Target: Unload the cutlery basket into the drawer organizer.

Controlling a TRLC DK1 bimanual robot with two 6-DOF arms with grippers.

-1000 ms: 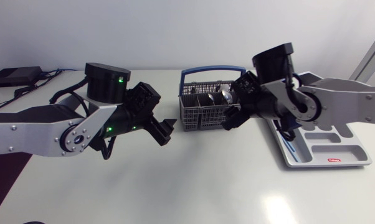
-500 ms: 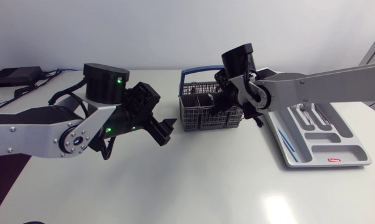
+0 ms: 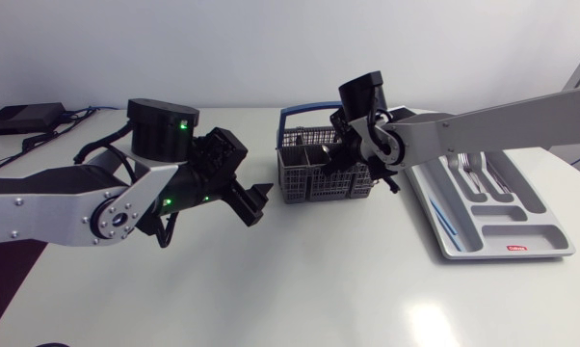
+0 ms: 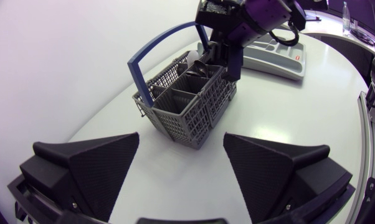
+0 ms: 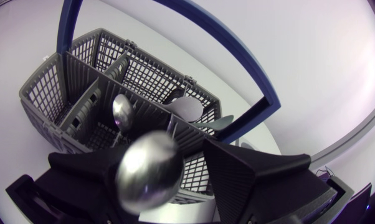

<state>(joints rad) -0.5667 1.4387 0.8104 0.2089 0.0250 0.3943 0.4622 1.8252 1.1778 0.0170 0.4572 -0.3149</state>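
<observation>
Over the middle of the white table stands the grey cutlery basket, its blue handle arching upright above it. From where I stand, the right arm comes in from its own side and reaches past the drawer organizer to the end of the basket nearest that tray. The right gripper dips into the basket there. Seen from that arm's wrist, the shiny bowl of a spoon sits between the two black fingers. A strip of basket mesh shows between the bowl and one finger, so the gripper is spread around the spoon rather than clamped on it. Further along in the basket a second spoon stands bowl up, and a dark utensil rests in a compartment beyond it.

The drawer organizer lies just beside the basket on the right arm's side. It is a pale grey tray with several slots, and forks lie in one of the far ones.

The left arm hangs on the other side of the basket. The left gripper is near the basket's end but apart from it. Its wedge fingers are spread wide, gripping nothing, and point at the basket. A small black box with cables sits at the table's far corner behind the left arm.
</observation>
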